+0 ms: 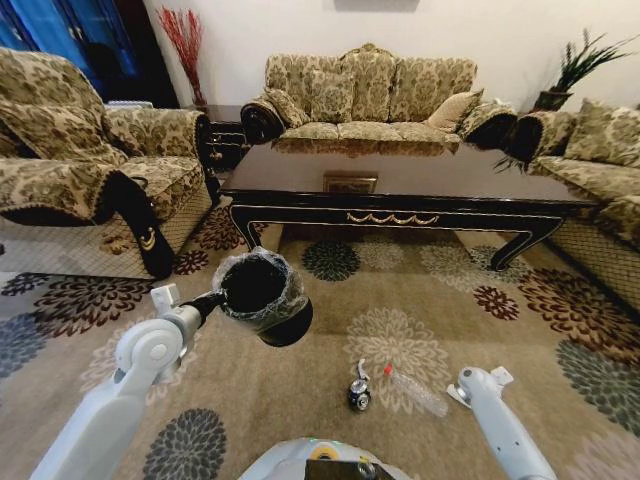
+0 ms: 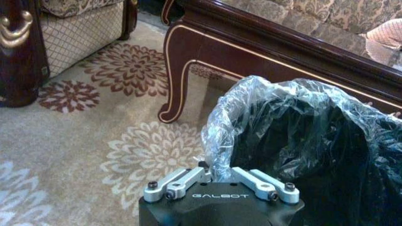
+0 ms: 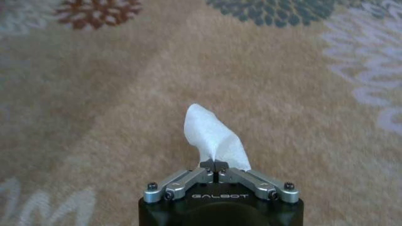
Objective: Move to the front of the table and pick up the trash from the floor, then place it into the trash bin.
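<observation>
Dark glossy wood makes the long low table [image 1: 420, 185], which stands on the flowered carpet [image 1: 330, 330] in front of the sofa [image 1: 370, 95]. Nearer to the robot, the left gripper [image 2: 212, 175] is clamped on the rim of the black trash bin [image 1: 268, 297], pinching its clear liner [image 2: 251, 108], and holds the bin tilted above the carpet. On the floor, the clear bottle [image 1: 412, 390] with red cap lies just beside the small dark-and-silver can [image 1: 359, 395]. The right gripper [image 3: 213, 165] is closed on the crumpled white paper [image 3: 210, 136] above the carpet.
</observation>
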